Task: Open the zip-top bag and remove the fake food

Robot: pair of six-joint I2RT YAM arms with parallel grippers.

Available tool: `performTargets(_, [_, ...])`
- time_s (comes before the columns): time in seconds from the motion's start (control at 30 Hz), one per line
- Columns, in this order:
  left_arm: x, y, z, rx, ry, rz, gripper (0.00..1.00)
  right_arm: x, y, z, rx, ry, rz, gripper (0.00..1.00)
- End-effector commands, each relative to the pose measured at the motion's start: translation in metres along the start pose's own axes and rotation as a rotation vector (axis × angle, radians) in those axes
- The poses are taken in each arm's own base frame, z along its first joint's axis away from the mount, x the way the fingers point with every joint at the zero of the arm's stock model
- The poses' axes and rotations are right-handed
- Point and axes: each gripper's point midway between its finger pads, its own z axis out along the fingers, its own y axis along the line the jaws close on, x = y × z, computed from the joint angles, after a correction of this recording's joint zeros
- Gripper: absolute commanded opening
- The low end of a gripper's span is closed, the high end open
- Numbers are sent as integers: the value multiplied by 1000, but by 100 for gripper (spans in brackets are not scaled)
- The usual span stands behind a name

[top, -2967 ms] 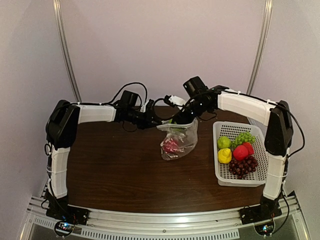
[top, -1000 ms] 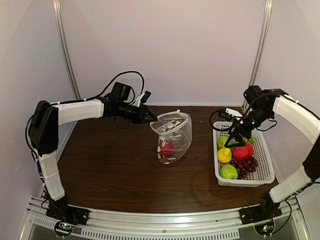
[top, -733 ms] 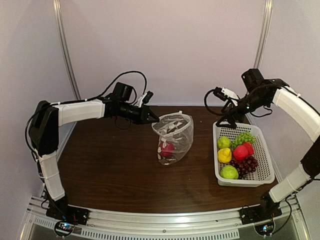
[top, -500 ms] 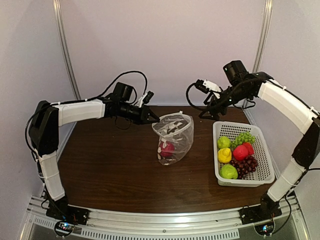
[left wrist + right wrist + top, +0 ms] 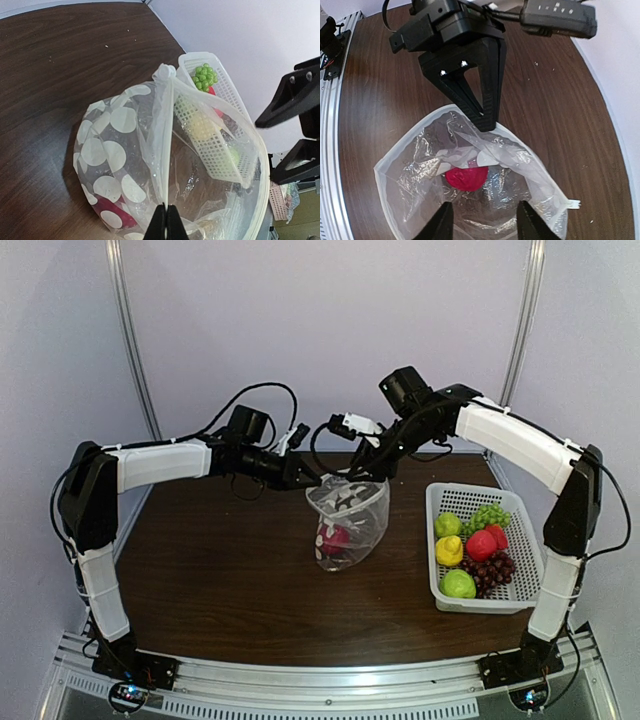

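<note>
The zip-top bag [image 5: 352, 520] stands open-mouthed mid-table, clear with white dots [image 5: 114, 155]. One piece of fake food, a red fruit [image 5: 466, 177] [image 5: 334, 537], lies at its bottom. My left gripper [image 5: 166, 220] [image 5: 318, 481] is shut on the bag's rim, holding the left side up. My right gripper [image 5: 485, 225] [image 5: 366, 472] hovers just above the bag's mouth, open, with nothing between its fingers [image 5: 443, 222]. Its black fingers [image 5: 295, 95] show at the right of the left wrist view.
A white perforated basket [image 5: 452, 500] sits at the right of the table. It holds a yellow lemon [image 5: 449, 551], a red fruit [image 5: 482, 544], two green fruits [image 5: 458, 583], green grapes [image 5: 488, 515] and purple grapes [image 5: 490, 570]. Walls close in behind.
My right arm has swung left from over the basket to above the bag's mouth, its jaws narrowing. The left gripper kept its hold on the rim and nudged slightly right.
</note>
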Motion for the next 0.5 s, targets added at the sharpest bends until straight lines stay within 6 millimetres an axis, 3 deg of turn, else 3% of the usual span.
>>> performTargets(0.0, [-12,-19,-6,31,-22,49,0,23,9,26,-24,117,-14,37])
performTargets(0.13, [-11,-17,-6,25,-21,48,0,38,16,40,-58,158,-5,30])
performTargets(0.47, [-9,-13,-3,14,-17,40,0,64,30,68,-101,236,-13,26])
